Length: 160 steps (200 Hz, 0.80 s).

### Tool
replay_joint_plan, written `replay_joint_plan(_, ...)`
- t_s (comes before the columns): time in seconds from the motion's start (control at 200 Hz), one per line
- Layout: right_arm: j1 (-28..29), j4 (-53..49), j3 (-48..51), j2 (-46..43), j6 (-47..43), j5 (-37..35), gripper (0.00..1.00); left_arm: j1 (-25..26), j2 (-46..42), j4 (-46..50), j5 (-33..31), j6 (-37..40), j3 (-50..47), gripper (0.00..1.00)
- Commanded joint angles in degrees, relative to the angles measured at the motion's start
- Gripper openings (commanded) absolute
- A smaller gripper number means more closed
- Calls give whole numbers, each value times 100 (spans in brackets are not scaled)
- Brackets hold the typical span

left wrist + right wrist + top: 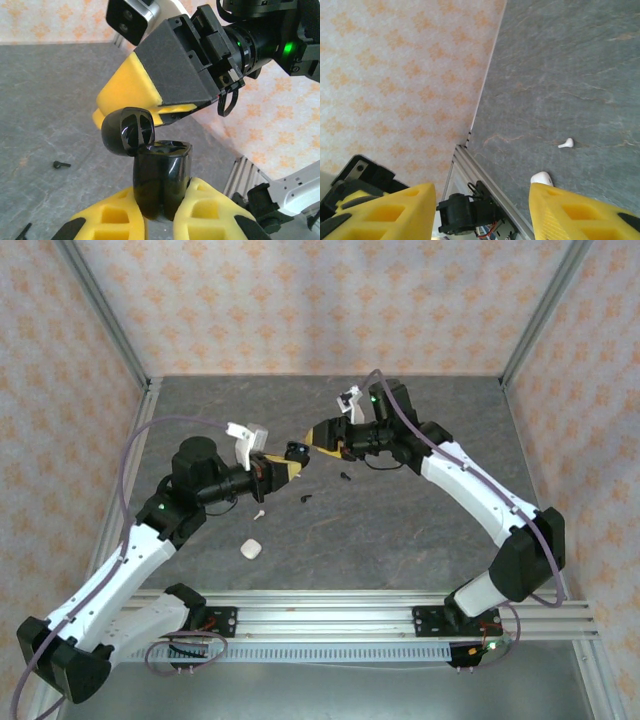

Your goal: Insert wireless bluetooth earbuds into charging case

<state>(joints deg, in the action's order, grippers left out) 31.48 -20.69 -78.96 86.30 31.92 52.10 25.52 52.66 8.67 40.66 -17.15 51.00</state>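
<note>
My left gripper is shut on a glossy black charging case, held upright above the table with its lid flipped open to the left. In the top view the left gripper and right gripper nearly meet at mid-table with the case between them. One of the right gripper's fingers hangs just above the open case. The right gripper is open with nothing between its fingers. Two black earbuds and two white earbuds lie on the table.
A white charging case, closed, lies on the grey table near the front, left of centre; it also shows past the right fingers beside a white earbud. Patterned walls and an aluminium frame enclose the table.
</note>
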Motion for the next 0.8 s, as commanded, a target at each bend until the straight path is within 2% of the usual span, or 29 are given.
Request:
replay_joint_plan(0.0, -137, -437, -113, -184, 55, -293, 54, -3, -241, 278, -449, 453, 30, 0)
replay_joint_plan(0.155, -134, -1206, -335, -31, -514, -695, 53, -30, -561, 214, -595, 527, -338, 0)
replay_joint_plan(0.315, -43, -2307, -885, 547, -1605, -1426, 51, -29, -1158, -308, -706, 476, -911, 0)
replay_joint_plan(0.455, 169, -3010, -1562, 1461, -2360, -1996, 50, -32, -1484, 191, -933, 762, -965, 0)
replay_joint_plan(0.646, 776, -4008, -2847, 2894, -3408, -2588, 50, -33, -1654, 1211, -812, 1219, -784, 0)
replay_joint_plan(0.796, 1171, -4777, -3902, 3887, -4108, -3076, 51, -30, -2122, 1337, -1071, 1281, -984, 0)
